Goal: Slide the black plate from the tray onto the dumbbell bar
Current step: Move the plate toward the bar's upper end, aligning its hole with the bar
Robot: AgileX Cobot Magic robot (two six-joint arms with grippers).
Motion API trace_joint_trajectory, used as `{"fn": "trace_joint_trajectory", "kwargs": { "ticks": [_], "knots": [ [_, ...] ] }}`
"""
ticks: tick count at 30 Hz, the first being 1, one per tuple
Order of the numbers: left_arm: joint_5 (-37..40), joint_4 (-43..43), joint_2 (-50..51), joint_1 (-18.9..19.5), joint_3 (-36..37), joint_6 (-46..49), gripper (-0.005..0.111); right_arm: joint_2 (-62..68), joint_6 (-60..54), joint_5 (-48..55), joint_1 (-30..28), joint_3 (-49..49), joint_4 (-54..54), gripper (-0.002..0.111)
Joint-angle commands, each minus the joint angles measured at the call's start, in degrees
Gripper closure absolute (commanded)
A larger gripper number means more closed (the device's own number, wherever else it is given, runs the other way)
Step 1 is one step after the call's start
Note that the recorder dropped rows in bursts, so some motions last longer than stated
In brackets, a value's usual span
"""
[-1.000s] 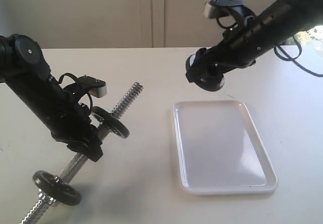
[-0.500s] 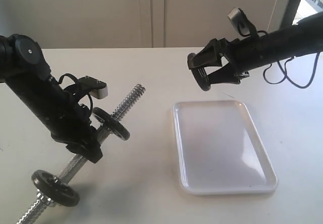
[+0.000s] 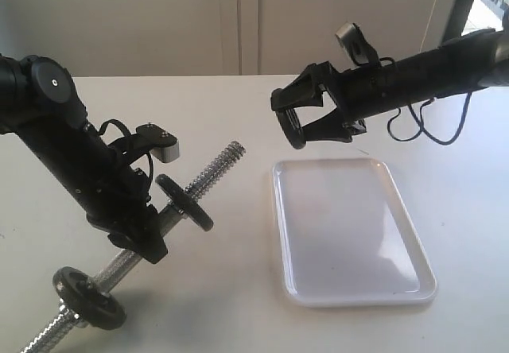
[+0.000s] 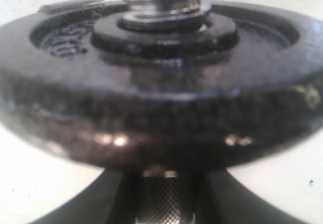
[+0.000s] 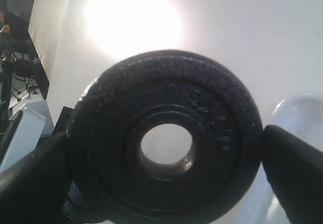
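My right gripper (image 3: 296, 121) is shut on the black plate (image 3: 286, 127) by its rim, holding it in the air past the far left corner of the white tray (image 3: 343, 234). The right wrist view shows the plate (image 5: 166, 143) face-on with its centre hole free, one finger (image 5: 295, 168) on each side. My left gripper (image 3: 145, 238) is shut on the dumbbell bar (image 3: 213, 170), which tilts up with its threaded end towards the plate. The left wrist view shows the knurled bar (image 4: 164, 206) between my fingers (image 4: 108, 204), right behind a black disc (image 4: 161, 82).
Two black discs sit on the bar, one (image 3: 184, 202) just above my left gripper and one (image 3: 89, 297) near the low end, which rests on the white table (image 3: 231, 289). The tray holds nothing. Cables (image 3: 421, 126) hang from the right arm.
My right gripper has turned and carried the plate left, closer to the bar's raised end. The left arm has shifted the bar slightly right.
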Motion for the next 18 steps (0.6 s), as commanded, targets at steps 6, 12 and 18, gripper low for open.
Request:
{"fn": "trace_joint_trajectory", "kwargs": {
  "ticks": [6, 12, 18],
  "knots": [
    [2.4, -6.1, -3.2, -0.1, -1.3, 0.1, 0.107, -1.2, 1.5, 2.2, 5.3, -0.8, 5.4, 0.108],
    [2.4, -6.1, -3.2, -0.1, -1.3, 0.1, 0.107, -1.2, 1.5, 2.2, 6.8, -0.8, 6.6, 0.108],
    [2.4, -6.1, -3.2, -0.1, -1.3, 0.1, 0.107, -0.6, 1.5, 2.2, 7.4, -0.8, 7.1, 0.108]
  ]
}}
